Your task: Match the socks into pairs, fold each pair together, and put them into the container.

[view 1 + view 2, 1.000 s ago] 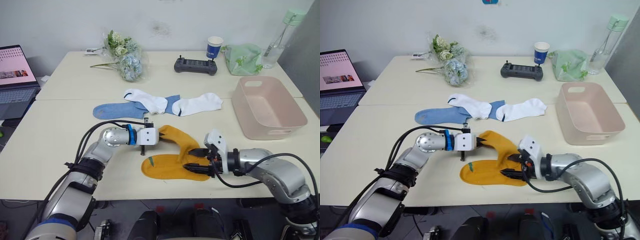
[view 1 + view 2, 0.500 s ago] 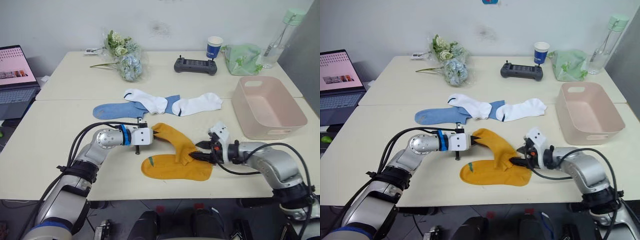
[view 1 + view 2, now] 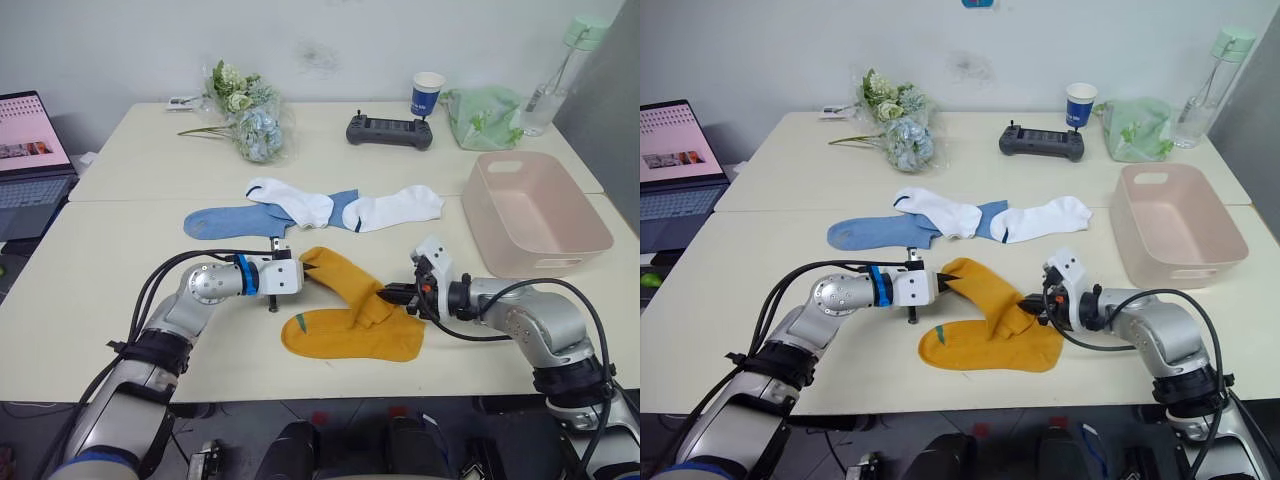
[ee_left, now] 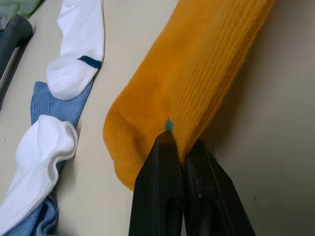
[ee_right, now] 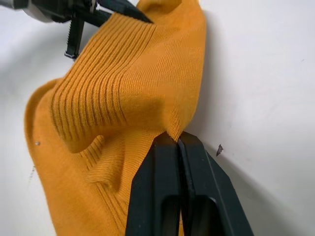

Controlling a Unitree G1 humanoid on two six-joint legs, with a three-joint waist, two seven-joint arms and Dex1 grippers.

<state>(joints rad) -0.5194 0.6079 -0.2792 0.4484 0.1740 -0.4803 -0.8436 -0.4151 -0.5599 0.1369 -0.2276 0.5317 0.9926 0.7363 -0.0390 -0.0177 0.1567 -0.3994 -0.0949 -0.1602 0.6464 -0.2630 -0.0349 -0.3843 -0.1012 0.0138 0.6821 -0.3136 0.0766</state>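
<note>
Fingers of the left gripper (image 4: 179, 142) and right gripper (image 5: 178, 140) each pinch opposite ends of the upper mustard sock (image 3: 345, 282), apparently to lay it over its mate (image 3: 350, 338) on the worktop (image 3: 120, 290).

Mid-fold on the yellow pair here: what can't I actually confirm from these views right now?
- Second blue sock: in the eye views the white socks cover the middle of the blue fabric, so one sock or two is unclear.
- Lower yellow sock: partly covered by the upper yellow sock.
- Container: the near wall hides part of its floor.
</note>
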